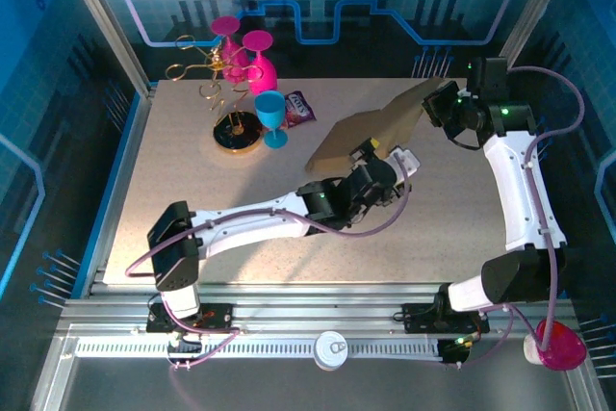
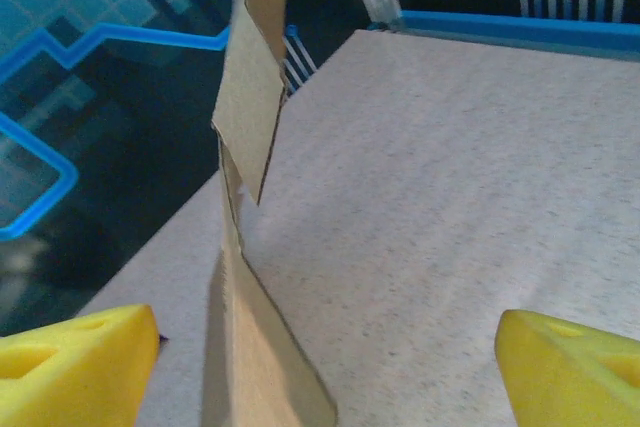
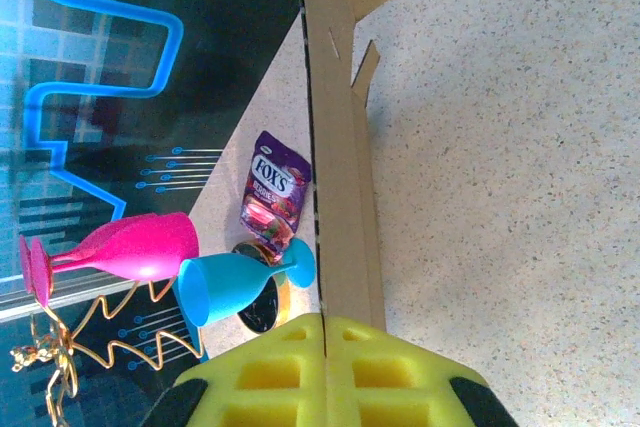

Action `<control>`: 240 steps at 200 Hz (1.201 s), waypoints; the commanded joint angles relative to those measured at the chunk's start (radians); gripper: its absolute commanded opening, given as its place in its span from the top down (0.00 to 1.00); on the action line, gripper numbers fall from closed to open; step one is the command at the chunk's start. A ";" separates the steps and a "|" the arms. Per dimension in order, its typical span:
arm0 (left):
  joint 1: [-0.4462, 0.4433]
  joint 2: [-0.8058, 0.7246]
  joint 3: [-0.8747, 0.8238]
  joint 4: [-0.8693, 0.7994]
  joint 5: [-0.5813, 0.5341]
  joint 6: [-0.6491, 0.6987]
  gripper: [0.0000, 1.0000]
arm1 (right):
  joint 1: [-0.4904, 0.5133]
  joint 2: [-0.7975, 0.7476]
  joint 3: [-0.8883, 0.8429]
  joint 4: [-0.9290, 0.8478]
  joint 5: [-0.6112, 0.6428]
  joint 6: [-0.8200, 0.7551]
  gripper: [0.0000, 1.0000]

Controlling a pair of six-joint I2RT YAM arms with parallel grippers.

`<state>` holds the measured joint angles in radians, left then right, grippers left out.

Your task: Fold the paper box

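- The box hangs right of centre in the top view, tilted above the table.
- Its upper-right end is pinched in the right gripper.
- The left gripper sits just below the box's lower edge. In the left wrist view the sheet stands edge-on between the spread fingers, nearer the one at lower left.
- Left of the box lies a candy bag. A goblet stands just left of it, and a disc lies beside that.
- Behind these, at the table's far edge, are a wire stand and two tall goblets.
- At lower right, off the table, a cup sits by the right arm's base.
- At bottom centre a cap rests on the rail.
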<state>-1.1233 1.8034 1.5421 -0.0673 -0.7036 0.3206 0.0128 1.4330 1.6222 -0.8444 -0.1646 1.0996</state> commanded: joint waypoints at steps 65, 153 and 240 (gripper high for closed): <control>0.061 -0.044 0.088 0.067 -0.021 0.012 1.00 | 0.005 -0.040 0.055 0.058 -0.029 0.034 0.67; 0.441 -0.139 0.359 -0.352 0.879 -0.638 1.00 | -0.047 -0.110 0.291 0.068 0.096 0.000 0.25; 0.471 -0.157 -0.003 -0.215 0.729 -0.505 1.00 | 0.118 -0.143 -0.010 0.116 0.066 0.206 0.25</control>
<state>-0.6456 1.6657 1.6089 -0.3454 0.0631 -0.2298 0.0803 1.3167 1.7164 -0.7319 -0.1123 1.1877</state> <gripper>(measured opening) 0.071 0.754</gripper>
